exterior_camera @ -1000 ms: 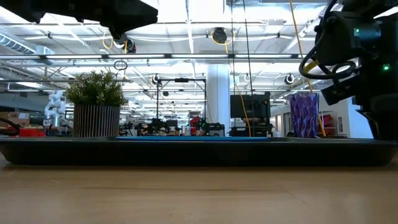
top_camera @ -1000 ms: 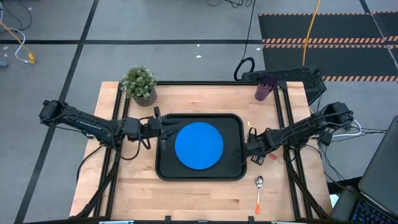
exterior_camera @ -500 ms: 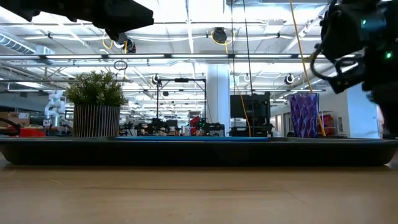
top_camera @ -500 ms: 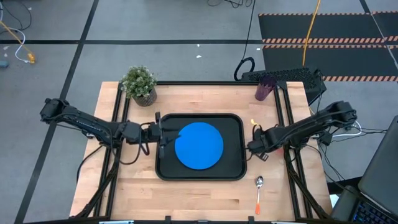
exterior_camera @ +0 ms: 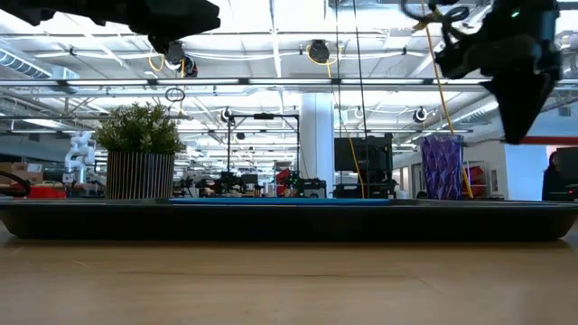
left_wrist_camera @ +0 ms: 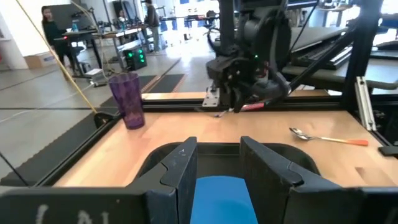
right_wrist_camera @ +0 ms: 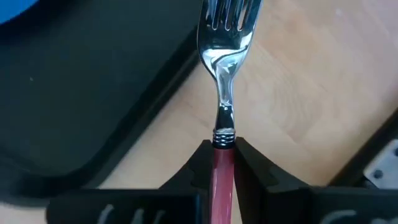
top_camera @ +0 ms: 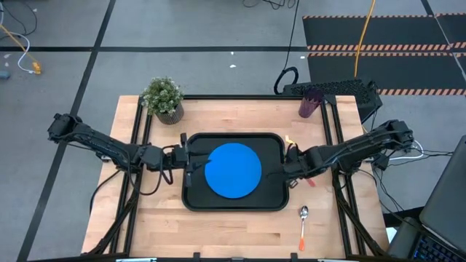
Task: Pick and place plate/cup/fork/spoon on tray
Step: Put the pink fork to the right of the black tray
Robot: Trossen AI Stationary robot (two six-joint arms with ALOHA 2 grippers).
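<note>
The blue plate (top_camera: 233,169) lies flat in the black tray (top_camera: 195,200). My right gripper (top_camera: 288,167) hovers at the tray's right rim, shut on the fork (right_wrist_camera: 225,43), whose silver tines point toward the table's far edge. My left gripper (top_camera: 191,161) is open above the tray's left side, and the plate's edge (left_wrist_camera: 221,190) shows between its fingers. The spoon (top_camera: 303,224) lies flat on the table near the front right. At the far right stands the purple cup (top_camera: 309,104), upright on its base. My right gripper pinches the fork's red-pink handle (right_wrist_camera: 222,163) between its two fingers, just behind the metal collar. The fork lies roughly level across the fingers, tines pointing toward the table's far edge. It is lifted clear above the table and the tray's right rim (right_wrist_camera: 155,81).
A potted green plant (top_camera: 164,98) stands at the table's far left corner. Dark frame rails (top_camera: 338,138) run along the table's right side, next to the cup. Bare wood (top_camera: 233,233) lies between the tray and the near edge.
My right gripper has taken the fork up from the table beside the tray, risen with it, and moved toward the table's left edge, onto the tray's right rim. The plate, spoon and cup have stayed where they were.
</note>
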